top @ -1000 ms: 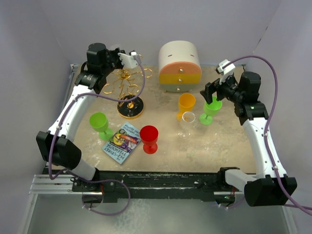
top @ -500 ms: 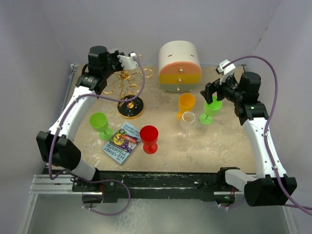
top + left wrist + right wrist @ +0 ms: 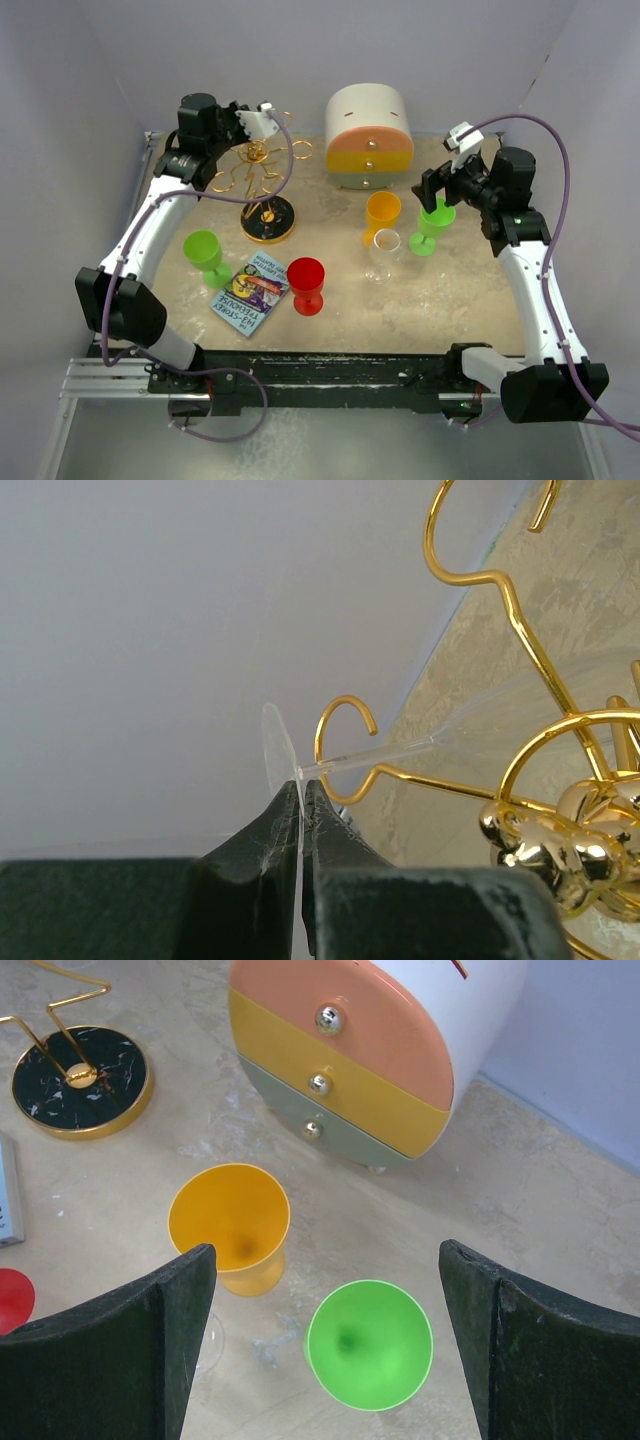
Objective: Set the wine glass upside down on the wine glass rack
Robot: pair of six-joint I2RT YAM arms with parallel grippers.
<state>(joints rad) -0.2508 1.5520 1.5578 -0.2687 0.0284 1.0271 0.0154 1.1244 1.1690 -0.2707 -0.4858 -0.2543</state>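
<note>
In the left wrist view my left gripper (image 3: 302,785) is shut on the round foot of a clear wine glass (image 3: 277,748). The glass lies nearly sideways, and its thin stem passes through an open loop of the gold wire wine glass rack (image 3: 520,830). Its bowl is faint in front of the rack's arms. From above, the left gripper (image 3: 243,135) is at the top of the rack (image 3: 262,165), which stands on a black gold-rimmed base (image 3: 268,222). My right gripper (image 3: 325,1250) is open and empty, hovering over a green glass (image 3: 370,1345).
An orange glass (image 3: 382,213), a second clear glass (image 3: 385,250) and a green glass (image 3: 432,225) stand at centre right. A red glass (image 3: 306,283), another green glass (image 3: 203,250) and a book (image 3: 250,292) lie in front of the rack. A white-and-orange drawer box (image 3: 369,135) stands at the back.
My left gripper has moved slightly down at the top of the rack. The right arm has not moved.
</note>
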